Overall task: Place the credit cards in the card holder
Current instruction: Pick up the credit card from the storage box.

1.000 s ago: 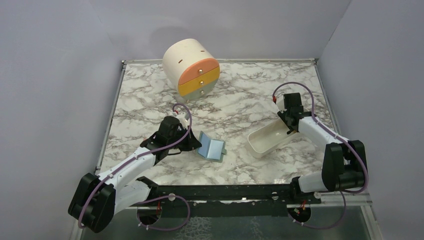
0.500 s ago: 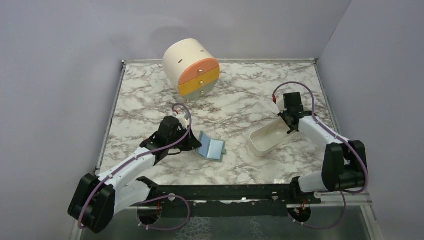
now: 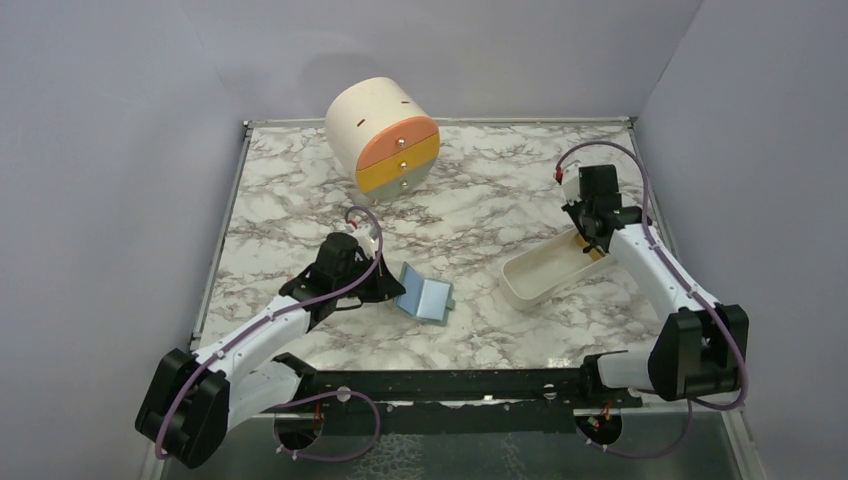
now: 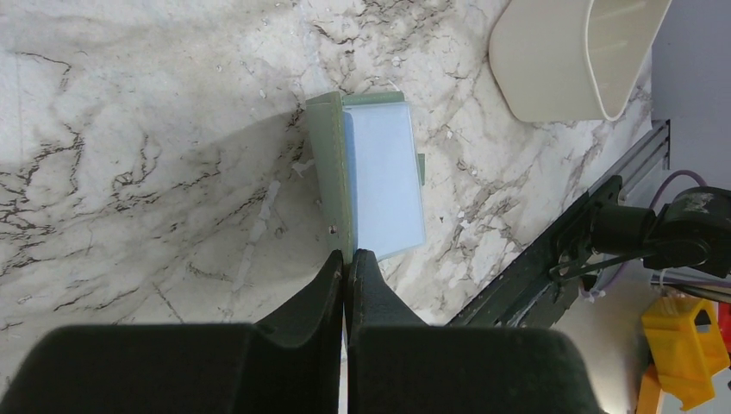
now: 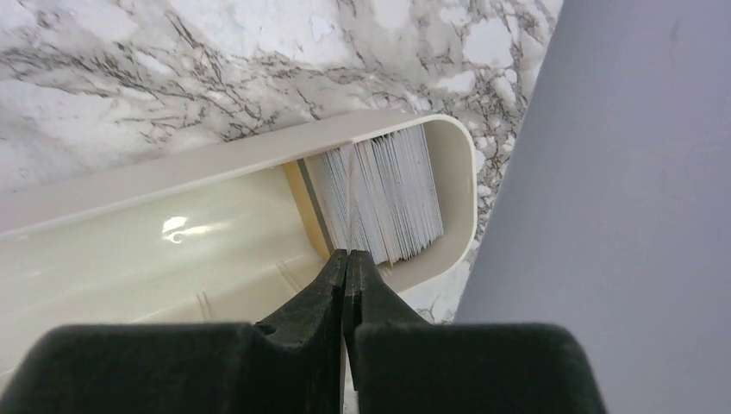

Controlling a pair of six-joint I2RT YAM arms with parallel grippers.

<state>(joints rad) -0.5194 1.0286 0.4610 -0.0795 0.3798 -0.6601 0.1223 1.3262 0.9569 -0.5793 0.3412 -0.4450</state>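
Marble counter (image 3: 300, 200); right hand (image 5: 346, 254), half spread moments ago, now pressed together on credit cards (image 5: 388, 198) at right end of white tray (image 5: 172, 259): pick likely starting, catch unclear; left hand (image 4: 346, 255) pinches card holder (image 4: 379, 185) edge, centre

L gripper (image 4: 346, 259) pinching card holder (image 4: 382, 185) (green edge), tray (image 4: 552, 78) top-right

A marble-patterned table (image 3: 300, 200) with a metal rim carries three things. A cream drum (image 3: 372, 118) with orange, yellow and grey drawers stands at 11 o'clock. A green wallet (image 3: 428, 298) lies open at 6 o'clock. A long white tray (image 3: 522, 284) sits at 4 o'clock, angled toward 2.
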